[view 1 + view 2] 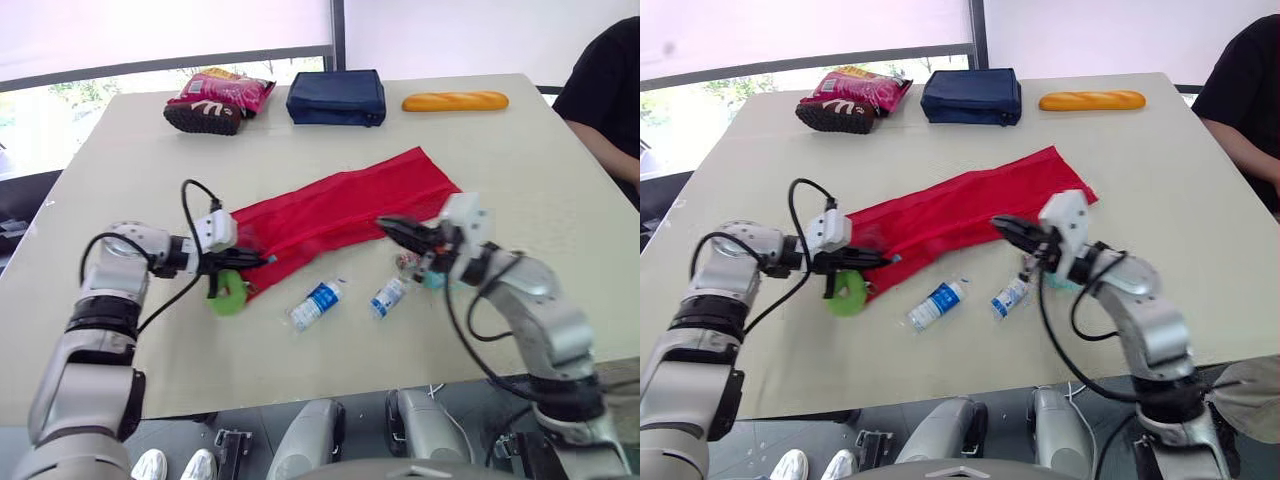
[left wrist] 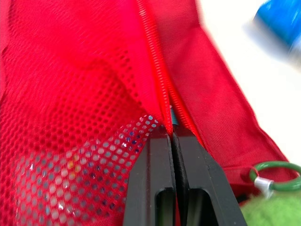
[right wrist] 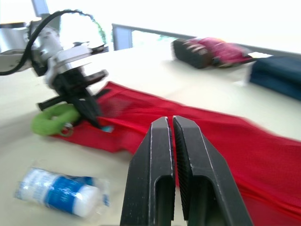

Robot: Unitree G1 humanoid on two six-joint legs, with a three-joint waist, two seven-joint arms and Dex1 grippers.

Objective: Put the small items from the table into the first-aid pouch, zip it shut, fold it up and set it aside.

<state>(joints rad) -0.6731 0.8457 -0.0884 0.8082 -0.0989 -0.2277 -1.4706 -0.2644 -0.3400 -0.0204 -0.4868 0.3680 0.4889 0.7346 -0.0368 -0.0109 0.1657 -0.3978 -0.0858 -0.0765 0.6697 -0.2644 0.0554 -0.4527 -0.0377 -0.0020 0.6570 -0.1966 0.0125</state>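
No word or number can be read with certainty. The dark brown shoe (image 1: 218, 98) at the table's far edge carries pale marks, perhaps a letter "m", but they are unclear. The small bottles (image 1: 317, 304) (image 1: 388, 296) have blue-and-white labels, and their print is too small to read.

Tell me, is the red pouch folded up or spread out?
Spread out. The red pouch lies flat and full-length on the table, unfolded; the left pincer grips one end.
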